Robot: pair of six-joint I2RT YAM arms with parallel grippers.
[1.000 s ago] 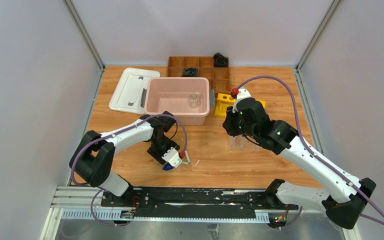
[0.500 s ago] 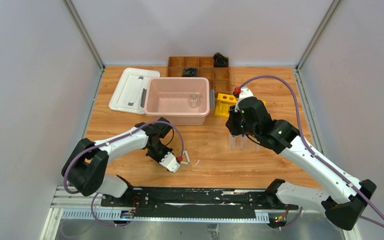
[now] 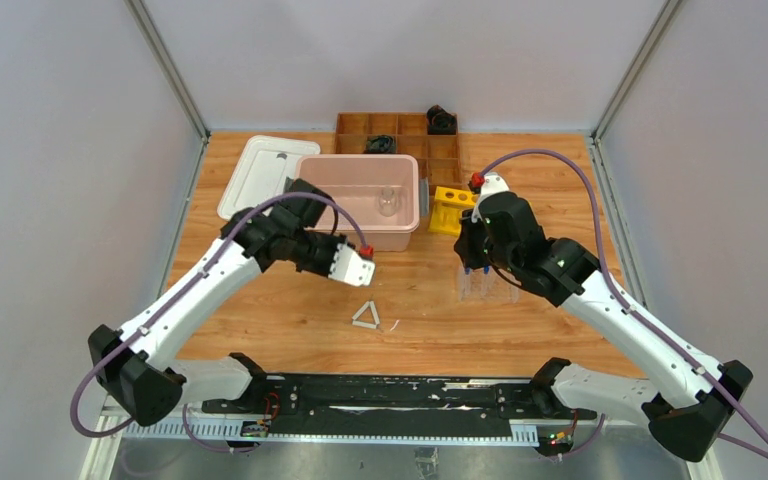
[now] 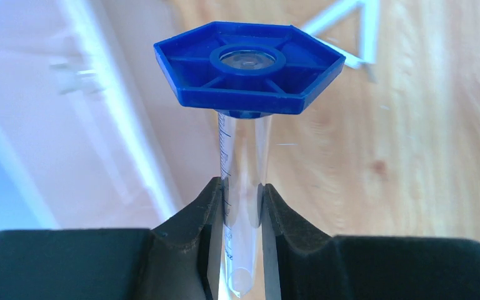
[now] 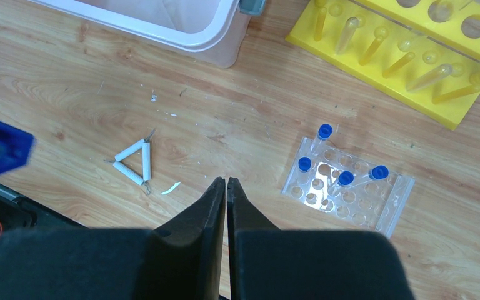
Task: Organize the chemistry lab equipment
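Blue plastic, a wide hexagonal foot (image 4: 248, 69), crowned the clear tube (image 4: 244, 144) that the left end effector (image 4: 242, 194) pinched by its graduated stem, both fingers pressed against the glass. In the overhead view that tube hung above the tabletop (image 3: 430, 330), just in front of the pink bin (image 3: 355, 238), where a glass funnel (image 3: 389, 203) already lay. The right end effector (image 5: 226, 181) was pressed together on nothing and hovered over bare wood, with the clear rack (image 5: 350, 206) and its four blue-capped tubes (image 5: 304, 164) to one side and the white triangle (image 5: 146, 161) to the other. A yellow rack (image 5: 412, 56) stood beyond. The step in hand looked like the carry of the footed tube toward storage. Whether it was meant for the bin or for a rack could not be told. The next move would call for keeping the pinch steady so the smooth stem did not slide, then lowering it clear of the bin wall and the funnel. The triangle was left unsorted on the tabletop, probably a job for the idle right arm.
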